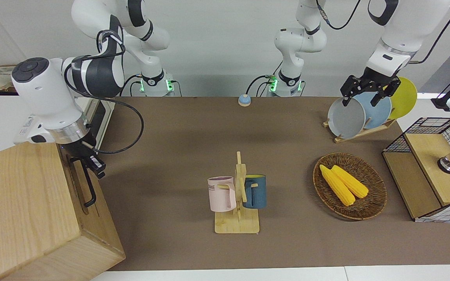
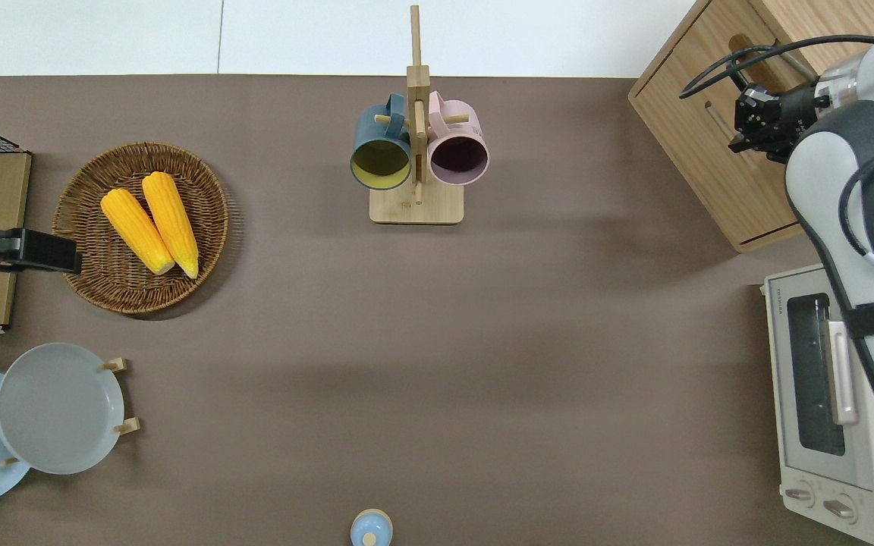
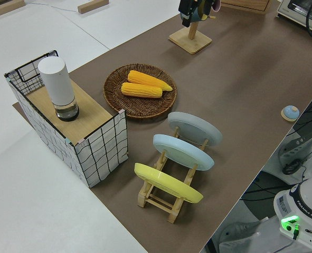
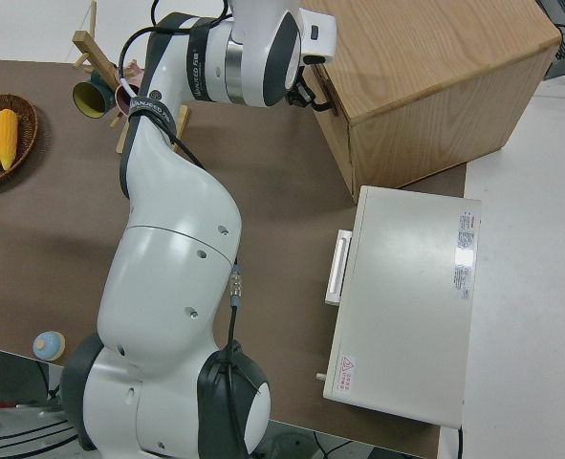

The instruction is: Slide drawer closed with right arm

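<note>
Drawer (image 1: 82,183): one, light-wood front with black metal bar handle (image 1: 86,181), in the light-wood cabinet (image 1: 22,210) at the table corner, right arm's end, farthest from the robots; appearing nearly flush. Judged rigid, sliding straight; push flat on the panel beside the handle.

Right claw (image 1: 94,162): one, sitting at the handle; closed.

Left arm: one, hovering open above the table.

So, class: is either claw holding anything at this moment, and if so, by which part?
The right claw is at the drawer's black bar handle, but whether it grips it cannot be told. The left arm hovers open above the table and holds nothing.
</note>
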`<action>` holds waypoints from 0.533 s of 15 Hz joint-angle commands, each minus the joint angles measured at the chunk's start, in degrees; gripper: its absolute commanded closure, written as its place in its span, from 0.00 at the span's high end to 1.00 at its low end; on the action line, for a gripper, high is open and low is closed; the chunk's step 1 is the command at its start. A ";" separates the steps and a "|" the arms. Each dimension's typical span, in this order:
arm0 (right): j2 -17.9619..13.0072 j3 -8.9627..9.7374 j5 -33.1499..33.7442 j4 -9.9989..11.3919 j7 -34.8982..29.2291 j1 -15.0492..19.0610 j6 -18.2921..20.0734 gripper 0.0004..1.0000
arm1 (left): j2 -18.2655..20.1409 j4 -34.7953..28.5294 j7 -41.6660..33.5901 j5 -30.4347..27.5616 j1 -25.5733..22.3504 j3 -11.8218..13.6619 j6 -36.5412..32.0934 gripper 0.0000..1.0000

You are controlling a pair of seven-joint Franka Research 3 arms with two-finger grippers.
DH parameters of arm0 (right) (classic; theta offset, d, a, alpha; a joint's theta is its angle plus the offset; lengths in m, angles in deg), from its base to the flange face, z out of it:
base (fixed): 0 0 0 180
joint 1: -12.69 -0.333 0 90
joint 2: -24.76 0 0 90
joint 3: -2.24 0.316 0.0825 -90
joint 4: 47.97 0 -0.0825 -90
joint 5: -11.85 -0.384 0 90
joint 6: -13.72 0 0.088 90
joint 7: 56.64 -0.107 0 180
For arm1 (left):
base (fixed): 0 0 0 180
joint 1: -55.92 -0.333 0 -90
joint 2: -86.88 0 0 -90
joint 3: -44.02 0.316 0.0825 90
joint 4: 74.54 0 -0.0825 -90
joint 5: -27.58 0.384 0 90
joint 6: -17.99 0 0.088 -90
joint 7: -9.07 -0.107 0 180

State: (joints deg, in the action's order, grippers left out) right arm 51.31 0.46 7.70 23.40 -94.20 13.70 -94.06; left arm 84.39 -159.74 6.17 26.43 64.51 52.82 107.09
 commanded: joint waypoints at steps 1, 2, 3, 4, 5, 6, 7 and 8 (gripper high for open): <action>0.53 -0.59 1.42 -0.35 3.63 1.19 -0.68 0.00 | -0.76 1.17 -0.44 0.72 0.99 0.96 0.02 1.00; 0.26 -0.59 1.42 -0.26 3.55 0.58 0.20 0.00 | -0.76 1.17 -0.44 0.72 0.99 0.96 0.02 1.00; -0.09 -0.59 1.51 -0.26 3.46 -0.91 1.51 0.00 | -0.76 1.17 -0.44 0.63 0.99 0.96 0.02 1.00; -0.44 -0.76 1.43 -0.17 3.20 -2.49 3.09 0.00 | -0.76 1.17 -0.44 0.71 0.99 0.96 0.02 1.00; -1.05 -1.03 1.34 -0.17 2.85 -3.81 4.76 0.00 | -0.76 1.17 -0.44 0.72 0.99 0.96 0.02 1.00; -1.58 -1.29 1.34 -0.09 2.49 -5.04 5.73 0.00 | -0.76 1.17 -0.44 0.72 0.99 0.96 0.02 1.00; -2.19 -1.64 1.51 -0.09 2.49 -6.36 6.44 0.00 | -0.76 1.17 -0.44 0.72 0.99 0.96 0.02 1.00; -2.81 -1.65 2.47 0.35 2.75 -7.15 7.06 0.00 | -0.76 1.17 -0.44 0.72 0.99 0.96 0.02 1.00</action>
State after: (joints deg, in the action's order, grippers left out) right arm 50.75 -0.07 8.16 23.27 -92.10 10.01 -89.80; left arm 84.39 -159.73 6.17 26.43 64.51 52.82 107.09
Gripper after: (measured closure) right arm 0.991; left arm 0.009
